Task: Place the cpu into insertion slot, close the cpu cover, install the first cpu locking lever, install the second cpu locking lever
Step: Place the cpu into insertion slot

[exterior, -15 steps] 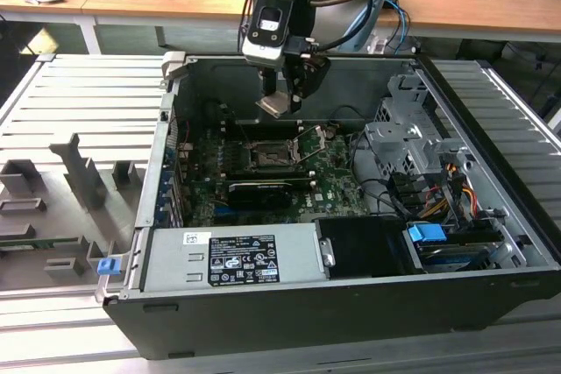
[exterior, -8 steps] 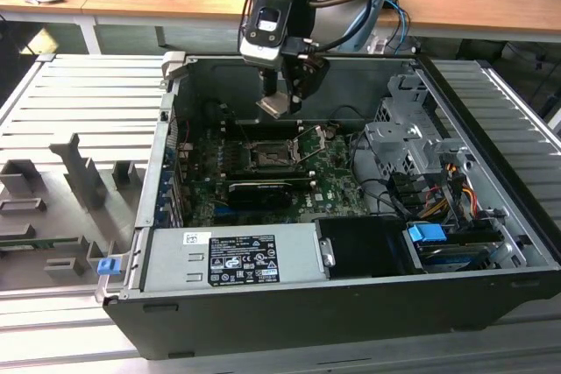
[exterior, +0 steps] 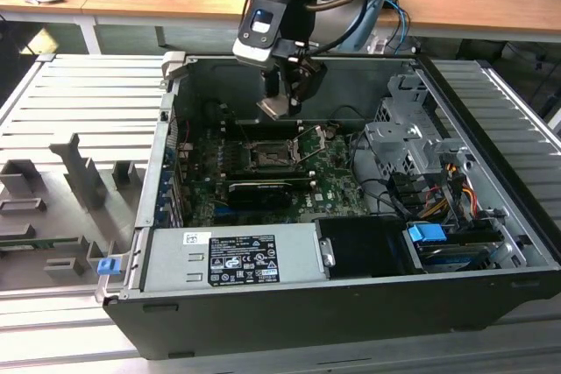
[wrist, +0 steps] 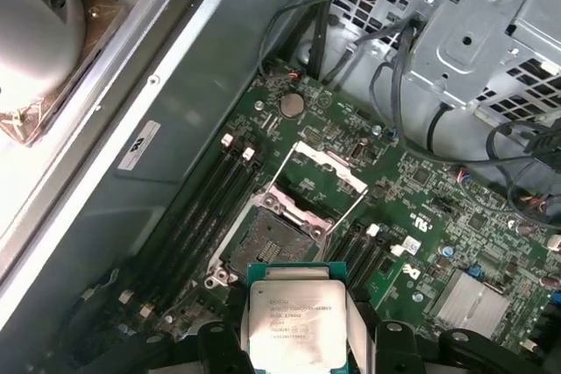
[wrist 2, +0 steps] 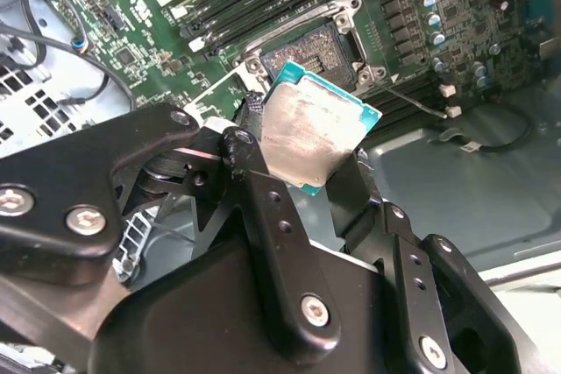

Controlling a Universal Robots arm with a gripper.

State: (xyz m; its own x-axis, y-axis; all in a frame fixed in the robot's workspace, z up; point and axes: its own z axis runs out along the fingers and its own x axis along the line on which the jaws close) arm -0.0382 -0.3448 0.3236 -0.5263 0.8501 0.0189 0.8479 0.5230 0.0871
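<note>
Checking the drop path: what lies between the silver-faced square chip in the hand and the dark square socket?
Nothing; in the exterior view the stretch from silver-faced square chip to dark square socket is bare.

My pincer (wrist 2: 302, 136) grips the chip (wrist 2: 324, 116) by two edges, pale silver face showing, tilted, in the air above the socket (wrist: 267, 238). The socket's dark square lies exposed. The silver frame cover (wrist: 326, 177) stands swung open beside it.

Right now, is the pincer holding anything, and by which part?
Yes. The pincer grips the cpu by two opposite edges, its metal face left uncovered.
</note>
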